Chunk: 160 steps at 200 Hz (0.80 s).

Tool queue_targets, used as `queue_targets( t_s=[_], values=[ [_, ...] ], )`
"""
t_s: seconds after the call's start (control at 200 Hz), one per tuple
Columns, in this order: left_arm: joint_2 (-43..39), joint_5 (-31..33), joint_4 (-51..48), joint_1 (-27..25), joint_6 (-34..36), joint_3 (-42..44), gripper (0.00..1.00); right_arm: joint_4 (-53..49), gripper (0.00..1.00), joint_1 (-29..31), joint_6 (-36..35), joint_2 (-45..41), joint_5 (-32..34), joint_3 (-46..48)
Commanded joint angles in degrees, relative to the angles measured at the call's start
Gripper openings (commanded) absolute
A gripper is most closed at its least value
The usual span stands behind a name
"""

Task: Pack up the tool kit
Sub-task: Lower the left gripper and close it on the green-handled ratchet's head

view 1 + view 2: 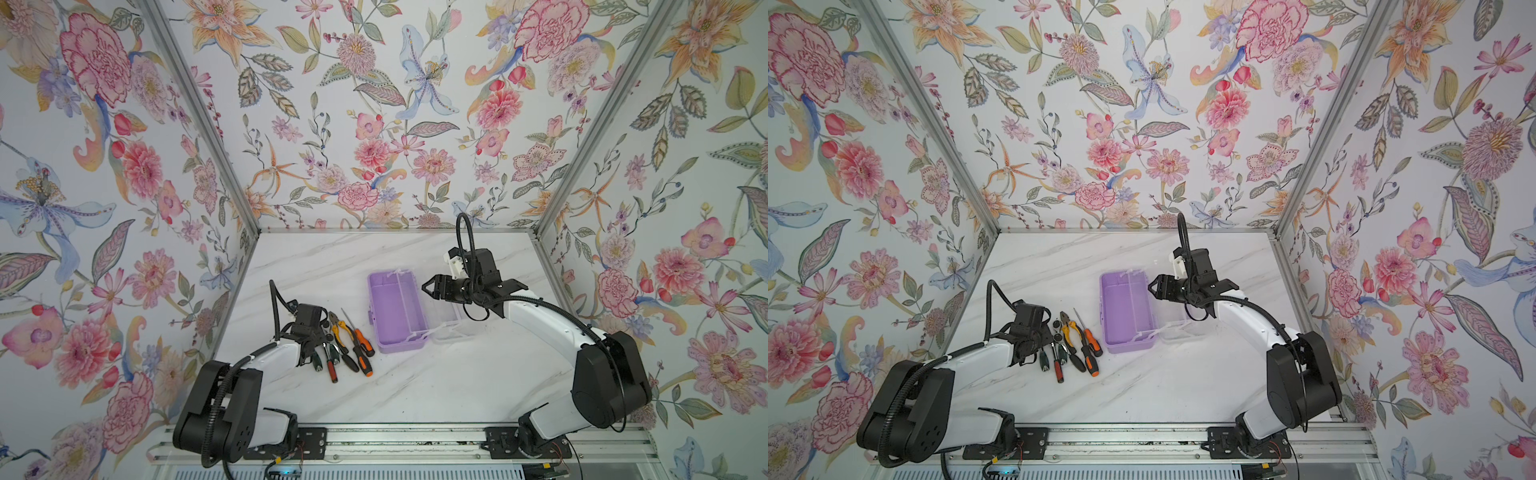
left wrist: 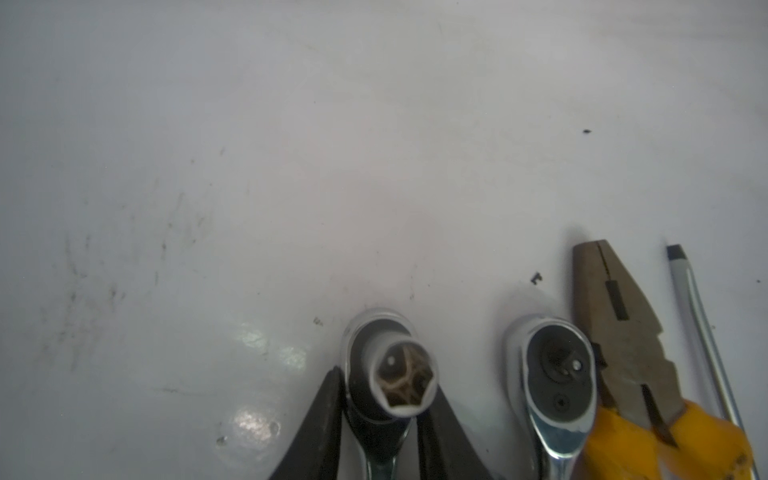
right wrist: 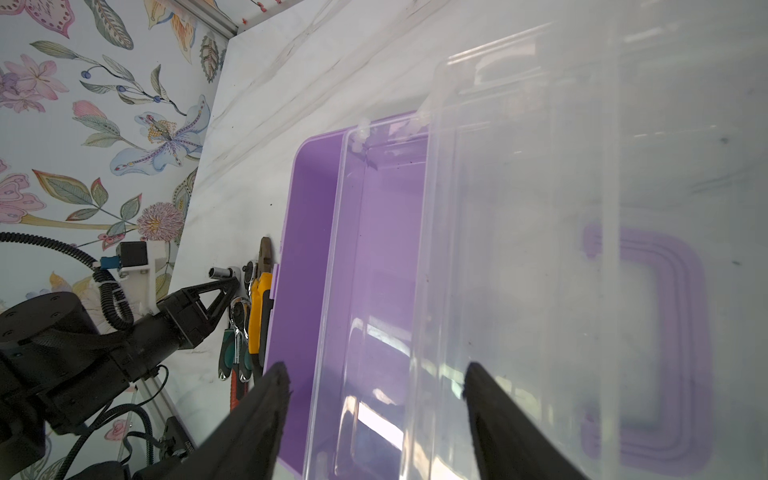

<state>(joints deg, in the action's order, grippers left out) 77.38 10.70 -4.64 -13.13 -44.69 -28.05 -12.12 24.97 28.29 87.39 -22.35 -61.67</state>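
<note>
Left jaws are gripping the socket ratchet (image 2: 390, 386), likely for lifting into the lilac box (image 1: 390, 307); right jaws are hovering wide

No text, label, brand, number or sign can be read in any view. The socket ratchet (image 2: 390, 386), the bare ratchet (image 2: 557, 374), the pliers (image 2: 615, 324), the screwdrivers (image 1: 360, 345) and the lilac box (image 1: 395, 311) show no legible marking. A tiny dark speck (image 2: 536, 277) on the tabletop (image 2: 249, 166) near the bare ratchet is too small to read as a character.
</note>
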Motion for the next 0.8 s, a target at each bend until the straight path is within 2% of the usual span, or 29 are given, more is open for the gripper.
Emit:
queue_targets(
  t_s=[0.0, 0.28, 0.57, 0.796],
  values=[
    [0.35, -1.3, -0.89, 0.42, 1.91, -3.46, 0.0, 0.99, 0.68, -0.37, 0.45, 0.22, -0.59, -0.16],
    [2.5, 0.55, -2.18, 0.54, 4.79, -9.34, 0.0, 1.08, 0.68, -0.45, 0.46, 0.18, -0.26, 0.14],
    [9.45, -0.06, 1.0, 0.5, 5.85, -9.96, 0.0, 1.06, 0.68, -0.51, 0.57, 0.09, 0.02, 0.68],
    [10.73, -1.32, 1.35, 0.51, 5.09, -10.26, 0.0, 1.0, 0.68, -0.87, 0.51, -0.19, 0.02, 0.94]
  ],
)
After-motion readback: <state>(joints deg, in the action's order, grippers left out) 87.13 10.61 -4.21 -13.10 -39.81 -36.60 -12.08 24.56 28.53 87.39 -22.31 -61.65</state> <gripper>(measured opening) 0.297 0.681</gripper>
